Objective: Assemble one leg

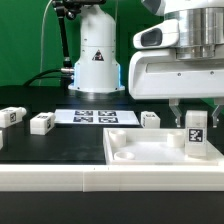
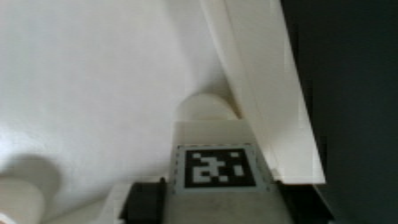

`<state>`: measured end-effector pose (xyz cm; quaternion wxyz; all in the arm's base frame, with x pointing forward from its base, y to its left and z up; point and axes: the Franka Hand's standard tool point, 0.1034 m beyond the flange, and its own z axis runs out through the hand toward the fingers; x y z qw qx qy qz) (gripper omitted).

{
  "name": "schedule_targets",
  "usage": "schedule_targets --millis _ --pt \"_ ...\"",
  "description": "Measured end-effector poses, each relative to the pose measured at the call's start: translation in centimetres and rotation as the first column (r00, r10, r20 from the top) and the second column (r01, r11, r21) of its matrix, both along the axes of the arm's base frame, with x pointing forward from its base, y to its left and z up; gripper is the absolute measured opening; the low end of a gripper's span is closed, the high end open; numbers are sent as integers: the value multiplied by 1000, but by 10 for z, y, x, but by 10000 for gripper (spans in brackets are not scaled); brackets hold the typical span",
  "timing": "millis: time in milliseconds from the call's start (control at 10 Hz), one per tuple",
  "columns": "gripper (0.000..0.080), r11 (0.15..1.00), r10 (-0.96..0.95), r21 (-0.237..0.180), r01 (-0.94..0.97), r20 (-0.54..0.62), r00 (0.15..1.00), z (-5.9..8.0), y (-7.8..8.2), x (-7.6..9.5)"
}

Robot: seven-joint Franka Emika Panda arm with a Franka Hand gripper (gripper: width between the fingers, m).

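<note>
The hand (image 1: 196, 112) gripped the leg (image 1: 195, 136) upright in a corner of the tray (image 1: 90, 178) — it needed holding plumb, pressed lightly, turned slowly to seat squarely.

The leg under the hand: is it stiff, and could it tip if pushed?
The leg looks like moulded plastic, so it is probably stiff and light. It is upright, taller than wide, so a sideways push might tip it. Its flat faces should stop rolling.

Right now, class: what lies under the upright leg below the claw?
The leg stands over a corner of the white tray piece; a rounded boss shows just beyond it. The leg hides its own foot, so whether they touch cannot be seen.
</note>
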<state>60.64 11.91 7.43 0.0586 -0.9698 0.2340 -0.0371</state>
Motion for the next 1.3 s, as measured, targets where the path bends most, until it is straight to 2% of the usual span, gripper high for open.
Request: schedule_targets --millis 200,400,800,900,1000,1100,1200,1300 --pt "291 965 -260 22 261 -29 965 -2 5 0" --pt "291 880 -470 44 473 -62 880 -2 6 0" --pt "291 778 -616 73 624 -105 780 -2 7 0" --pt "291 781 -613 73 621 -105 783 -2 7 0" --pt "291 822 -558 73 565 -93 824 -2 6 0" --pt "525 860 -500 72 506 -80 862 -2 3 1" --pt "621 889 -448 71 453 -70 891 -2 3 1" --pt "621 951 -302 56 305 -59 951 -2 3 -1"
